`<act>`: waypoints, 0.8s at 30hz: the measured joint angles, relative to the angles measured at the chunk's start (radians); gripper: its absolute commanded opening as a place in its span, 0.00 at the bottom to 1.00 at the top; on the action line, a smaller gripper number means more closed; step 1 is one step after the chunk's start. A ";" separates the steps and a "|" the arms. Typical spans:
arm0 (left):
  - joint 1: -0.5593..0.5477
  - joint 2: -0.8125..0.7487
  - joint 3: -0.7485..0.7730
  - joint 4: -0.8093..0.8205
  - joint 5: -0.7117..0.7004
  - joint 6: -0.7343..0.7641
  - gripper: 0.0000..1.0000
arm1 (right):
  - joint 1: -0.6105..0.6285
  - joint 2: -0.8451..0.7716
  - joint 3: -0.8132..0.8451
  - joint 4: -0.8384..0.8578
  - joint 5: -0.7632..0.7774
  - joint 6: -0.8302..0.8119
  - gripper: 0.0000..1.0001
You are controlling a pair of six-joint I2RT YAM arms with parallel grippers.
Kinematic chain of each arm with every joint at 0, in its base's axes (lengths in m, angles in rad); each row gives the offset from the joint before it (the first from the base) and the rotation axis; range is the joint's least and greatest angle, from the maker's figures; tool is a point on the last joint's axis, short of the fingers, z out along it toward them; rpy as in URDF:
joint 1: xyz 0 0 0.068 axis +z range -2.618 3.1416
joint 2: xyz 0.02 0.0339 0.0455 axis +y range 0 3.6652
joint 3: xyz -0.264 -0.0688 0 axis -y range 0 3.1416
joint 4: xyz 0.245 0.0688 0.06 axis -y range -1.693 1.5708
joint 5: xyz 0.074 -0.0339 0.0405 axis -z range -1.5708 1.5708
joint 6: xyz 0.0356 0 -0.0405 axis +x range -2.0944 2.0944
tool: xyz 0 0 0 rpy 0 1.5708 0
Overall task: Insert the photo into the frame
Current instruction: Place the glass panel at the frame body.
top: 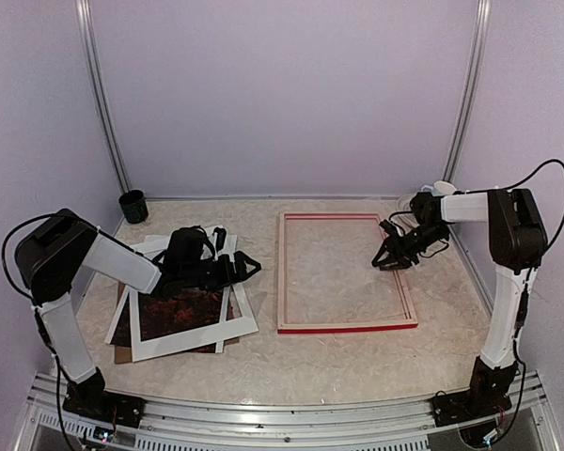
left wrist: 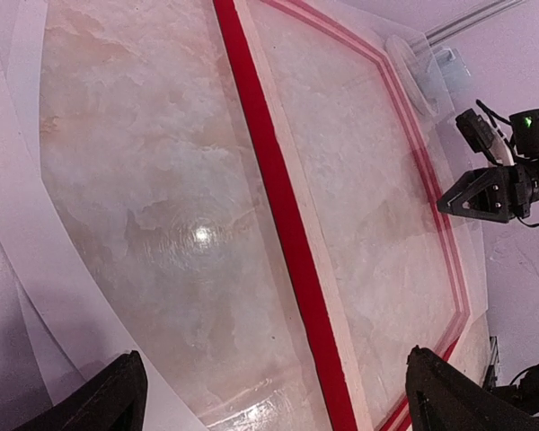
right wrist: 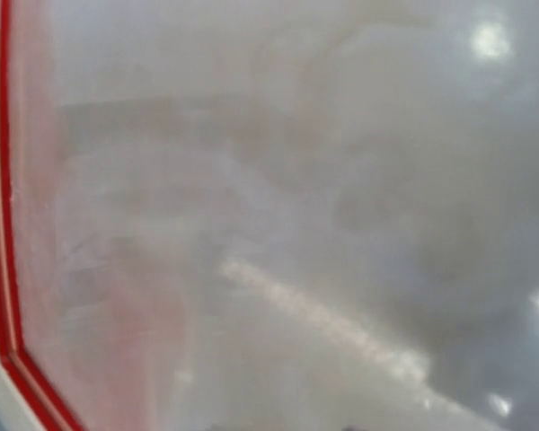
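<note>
- The photo lies picture-side up near the left edge of the surface, towards the near-left corner. It is the dark reddish patch showing inside the window of a white mat, and a brown board peeks out underneath.
- Risk: the print is thin, flat and seemingly overlapped by the mat. A pinch may lift the mat with it, miss the photo, or crease it.
- Risk: the stack sits skewed to the frame. Unless the photo is turned on the way, a corner may catch on a rail and it will not drop in.
- The photo's long axis runs roughly front to back, with its near end swung a little to the right. The left arm covers its far part, so I cannot tell which way its sky edge points.
- The left gripper hovers over the stack's far-right part, jaws wide apart and empty.
- The frame lies flat, pale back up, right of centre and square to the surface's edges, well apart from the stack.
- The right gripper hangs low over the frame's right side. I cannot tell whether its jaws are apart or together. Left there, it blocks the opening.
- A dark cup stands at the far-left corner.
</note>
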 measured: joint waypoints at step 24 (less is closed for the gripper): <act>0.000 -0.005 0.000 -0.008 -0.047 0.024 0.99 | 0.148 -0.027 -0.001 0.111 -0.061 0.117 0.43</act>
